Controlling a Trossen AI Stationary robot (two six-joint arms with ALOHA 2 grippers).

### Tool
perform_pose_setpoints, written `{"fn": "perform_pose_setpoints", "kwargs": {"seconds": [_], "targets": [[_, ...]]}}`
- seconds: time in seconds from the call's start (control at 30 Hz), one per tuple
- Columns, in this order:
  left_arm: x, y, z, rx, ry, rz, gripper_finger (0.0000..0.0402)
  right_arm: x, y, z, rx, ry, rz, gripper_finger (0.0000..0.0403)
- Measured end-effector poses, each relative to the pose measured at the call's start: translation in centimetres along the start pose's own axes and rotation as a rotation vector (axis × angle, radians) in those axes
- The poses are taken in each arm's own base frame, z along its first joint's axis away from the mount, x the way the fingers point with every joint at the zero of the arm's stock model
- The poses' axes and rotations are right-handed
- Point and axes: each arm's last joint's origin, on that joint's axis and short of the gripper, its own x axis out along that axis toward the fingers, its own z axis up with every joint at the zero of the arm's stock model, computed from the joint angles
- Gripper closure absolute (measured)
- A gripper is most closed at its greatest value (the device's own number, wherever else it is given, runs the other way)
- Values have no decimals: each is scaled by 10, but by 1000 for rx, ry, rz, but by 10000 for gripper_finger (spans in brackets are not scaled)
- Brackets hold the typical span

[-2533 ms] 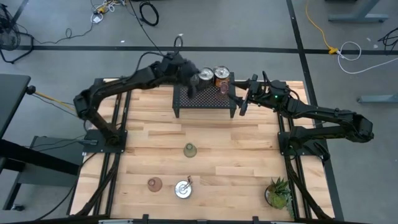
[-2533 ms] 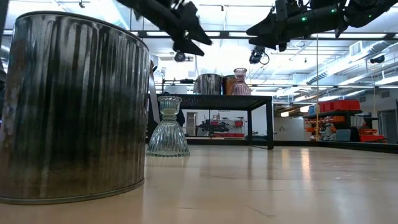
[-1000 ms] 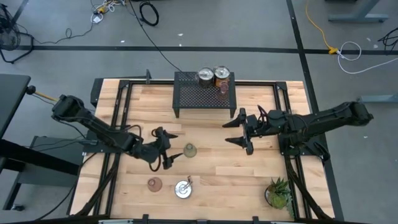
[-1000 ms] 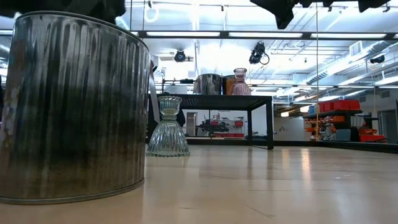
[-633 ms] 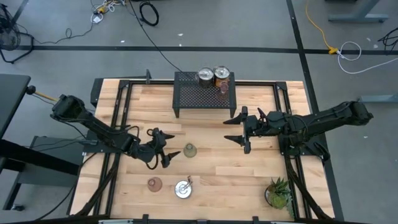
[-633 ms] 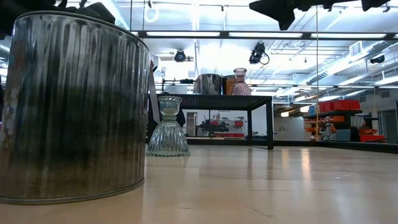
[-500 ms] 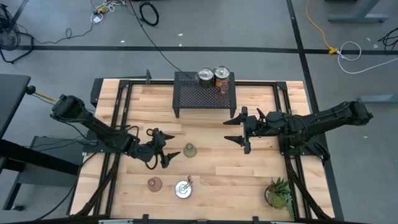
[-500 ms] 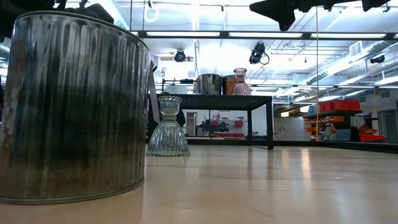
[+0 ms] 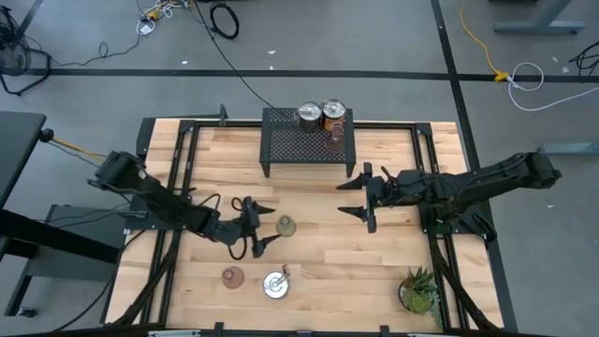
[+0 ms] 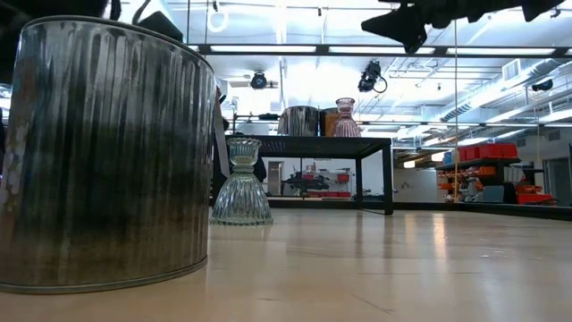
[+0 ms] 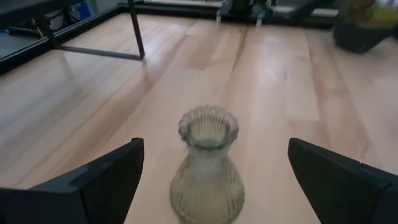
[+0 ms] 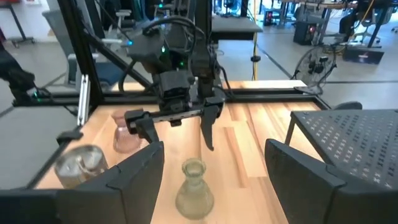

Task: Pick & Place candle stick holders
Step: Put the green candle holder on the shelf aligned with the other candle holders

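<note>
An olive-green cup holder (image 9: pixel 285 225) stands upright on its wide base at the table's middle; it also shows in the left wrist view (image 11: pixel 207 165). My left gripper (image 9: pixel 265 225) is open, just left of it, its fingers pointing at it and apart from it. My right gripper (image 9: pixel 356 198) is open and empty, right of centre above the table. A pinkish-brown cup (image 9: pixel 232 276) and a silver-topped holder (image 9: pixel 275 284) stand near the front edge. Two silver-topped holders (image 9: pixel 309 115), (image 9: pixel 332 113) and a pinkish cup (image 9: pixel 337 133) stand on the black mesh rack (image 9: pixel 299 145).
The rack stands at the table's far middle. A spiky green potted plant (image 9: pixel 418 292) stands at the front right corner. Bare wood lies between the olive cup and the rack. In the low view the silver-topped holder (image 10: pixel 107 152) fills the left side.
My left gripper has gone toward the table's front edge, closer to the olive-green cup, staying open. The cup has not moved.
</note>
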Motion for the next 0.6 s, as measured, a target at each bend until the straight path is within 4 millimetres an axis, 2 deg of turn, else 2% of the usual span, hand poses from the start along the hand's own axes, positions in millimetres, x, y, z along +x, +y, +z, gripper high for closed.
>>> {"fn": "perform_pose_setpoints", "kwargs": {"seconds": [0.2,0.4,0.6], "targets": [[9,5,-6,-14,46,-29,3,0,-2,-3,-19,7,-62,124],[20,13,-9,-44,72,-28,3,0,-1,1,-12,-35,-48,124],[28,17,-5,-113,10,-36,3,0,-1,1,-11,-39,-48,124]]}}
